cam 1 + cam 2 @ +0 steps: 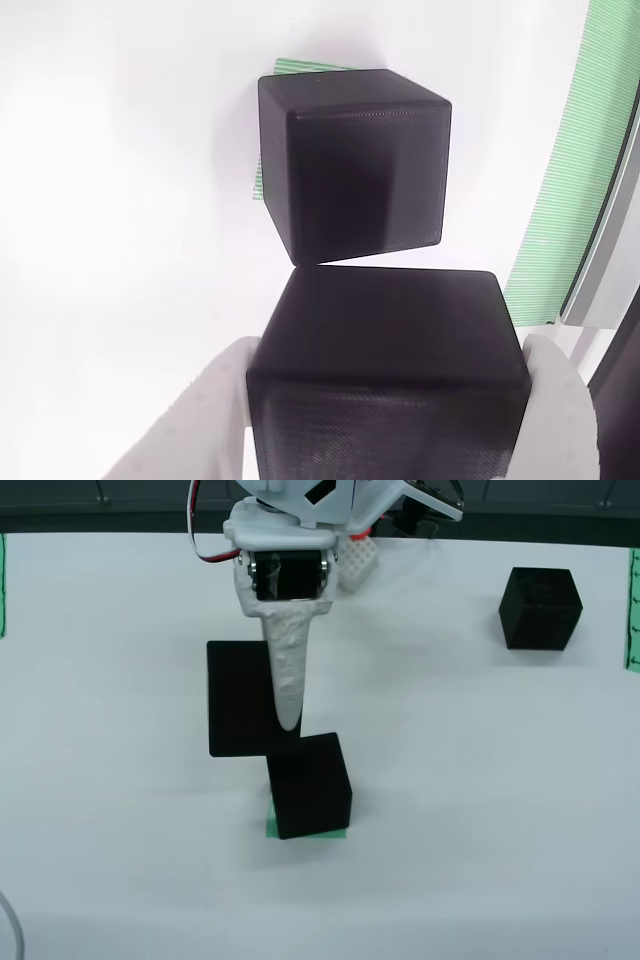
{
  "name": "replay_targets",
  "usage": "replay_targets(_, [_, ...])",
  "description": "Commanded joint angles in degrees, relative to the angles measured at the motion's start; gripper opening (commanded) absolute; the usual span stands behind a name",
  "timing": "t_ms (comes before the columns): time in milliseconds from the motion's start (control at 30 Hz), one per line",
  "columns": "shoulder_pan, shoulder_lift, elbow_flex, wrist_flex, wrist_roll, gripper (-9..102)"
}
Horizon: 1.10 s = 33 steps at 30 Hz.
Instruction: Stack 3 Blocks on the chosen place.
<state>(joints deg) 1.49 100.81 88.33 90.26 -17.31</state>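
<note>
- From the view riding on the hand (385,400): closed on a black cube (385,370), white fingers (200,420) pressed against both side faces, held raised above the white counter (120,200)
- Just ahead and lower: a second black cube (355,165) resting on the green-and-white striped square patch (300,66), stripes peeking out at its far edge and left side; slightly rotated against the patch
- At the right edge: a longer green-striped strip (580,180), not the target
- From the view from above: hand (288,705) gripping the carried cube (240,712), up and to the left of the placed cube (310,785); the two overlap at a corner in this view, contact or clearance not to be told
- Striped patch (275,825) showing along the placed cube's lower left edge
- Third cube (540,608) well apart, upper right on the counter (480,830), untouched
- Judged step: second block in transit, first block already down, stack one-third done
- Next move calls for: shifting the carried cube squarely over the placed one, matching its rotation, lowering until faces meet, then opening; risk of nudging the bottom cube off the patch
- No brand, label or readable writing anywhere
</note>
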Motion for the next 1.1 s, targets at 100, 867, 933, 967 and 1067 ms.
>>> replay_targets(100, [-2.5, -2.2, -1.3, -0.1, 1.6, 20])
replay_targets(867, [-7.1, -9.1, -6.2, -0.1, 3.4, 20])
replay_targets(933, [-7.4, -9.1, -6.0, -0.1, 3.6, 20])
replay_targets(967, [-7.5, -9.2, -6.0, -0.1, 3.7, 20])
replay_targets(1067, [-7.6, -9.3, -5.5, -0.1, 3.7, 20])
